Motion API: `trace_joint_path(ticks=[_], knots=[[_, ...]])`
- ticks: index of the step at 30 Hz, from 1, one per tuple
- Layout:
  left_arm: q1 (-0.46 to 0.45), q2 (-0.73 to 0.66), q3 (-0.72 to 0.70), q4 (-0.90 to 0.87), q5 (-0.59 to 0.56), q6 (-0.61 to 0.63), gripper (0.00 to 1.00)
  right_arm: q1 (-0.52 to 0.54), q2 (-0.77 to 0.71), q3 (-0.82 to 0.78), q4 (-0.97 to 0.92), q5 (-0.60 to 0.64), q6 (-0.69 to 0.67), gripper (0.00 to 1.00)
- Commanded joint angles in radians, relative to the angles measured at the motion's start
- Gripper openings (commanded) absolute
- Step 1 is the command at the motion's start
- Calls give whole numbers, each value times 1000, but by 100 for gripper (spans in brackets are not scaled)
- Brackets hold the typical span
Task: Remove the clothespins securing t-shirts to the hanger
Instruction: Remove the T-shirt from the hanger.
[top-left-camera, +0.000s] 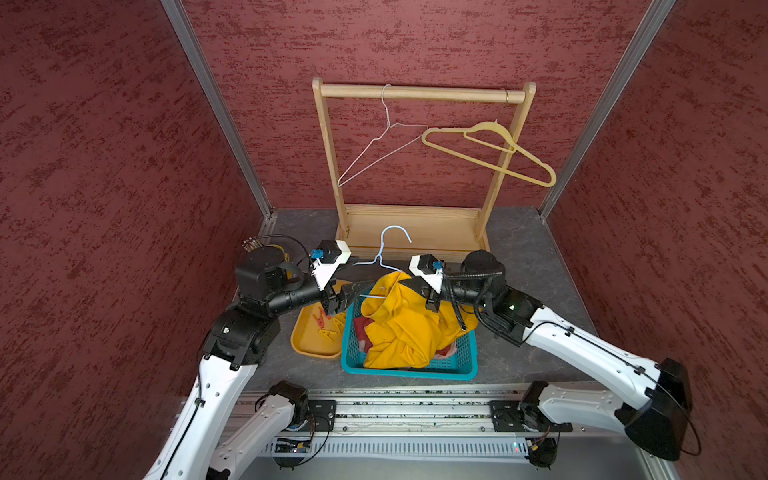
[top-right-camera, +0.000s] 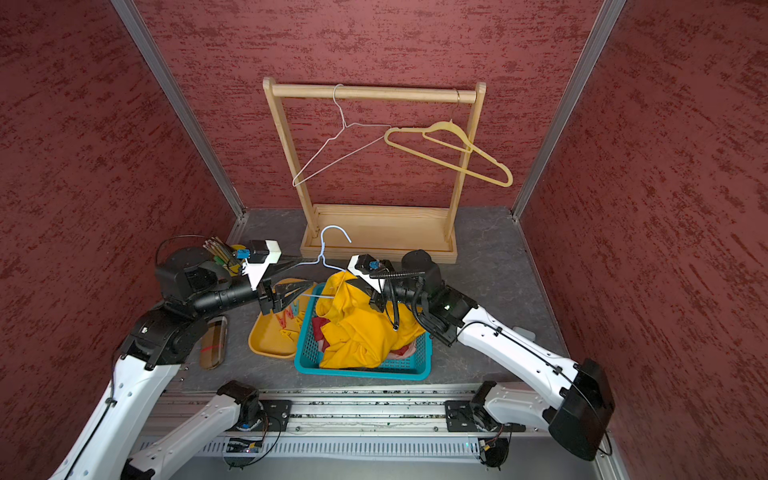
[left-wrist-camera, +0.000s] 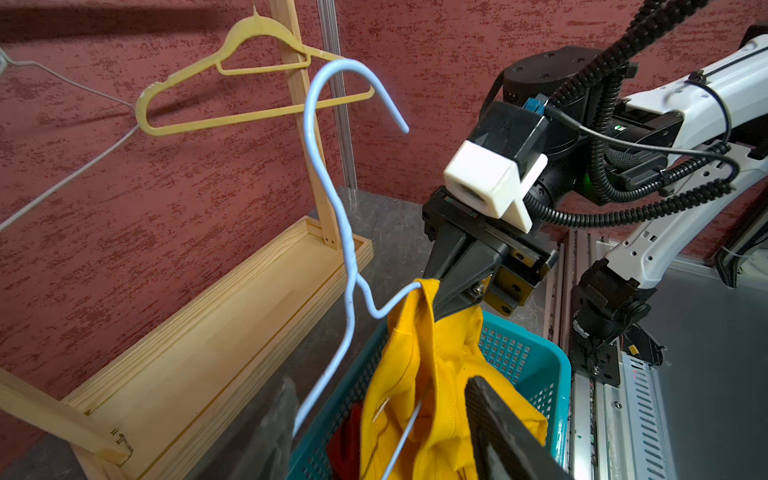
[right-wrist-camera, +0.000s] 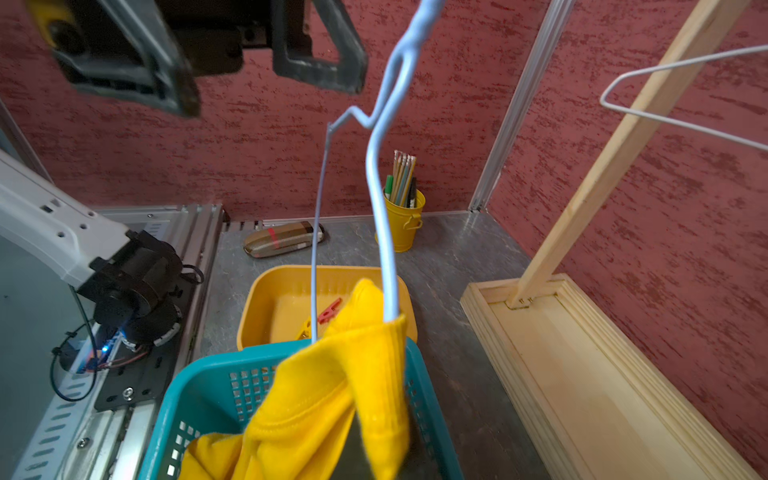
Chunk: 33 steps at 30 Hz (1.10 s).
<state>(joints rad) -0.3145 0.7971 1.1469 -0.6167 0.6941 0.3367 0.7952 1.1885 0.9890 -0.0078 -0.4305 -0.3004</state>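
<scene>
**Camera survey: paired overhead views, plus one close view per wrist.**

Both top views look steeply down from high above the arm bases at 6 o'clock, facing the back wall at 12 o'clock. They cover nearly the same whole booth, with the wooden rack (top-left-camera: 449, 226) at 12 o'clock and the teal basket (top-left-camera: 409, 372) near centre. The left wrist view sits close above the basket, facing roughly 2 o'clock toward the right arm (left-wrist-camera: 706, 95) and rack. The right wrist view sits equally close, facing roughly 10 o'clock toward the yellow tray (right-wrist-camera: 270, 307) and pencil bucket (right-wrist-camera: 401, 224). The two wrist views look across one another and share the basket, the blue wire hanger (right-wrist-camera: 379, 232) and the yellow t-shirt (right-wrist-camera: 332, 374).
</scene>
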Motion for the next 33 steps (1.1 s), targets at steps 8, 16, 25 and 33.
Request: trace_joint_path(ticks=[8, 16, 25, 33], knots=[[17, 146, 152, -159, 81, -30, 53, 1, 1, 55, -101, -10, -62, 0], [11, 192, 98, -8, 217, -132, 36, 6, -3, 65, -81, -50, -61, 0], [6, 246, 99, 32, 248, -140, 17, 7, 22, 76, -81, -71, -67, 0], [6, 250, 104, 17, 258, -114, 0, 7, 20, 72, -62, -58, -61, 0]])
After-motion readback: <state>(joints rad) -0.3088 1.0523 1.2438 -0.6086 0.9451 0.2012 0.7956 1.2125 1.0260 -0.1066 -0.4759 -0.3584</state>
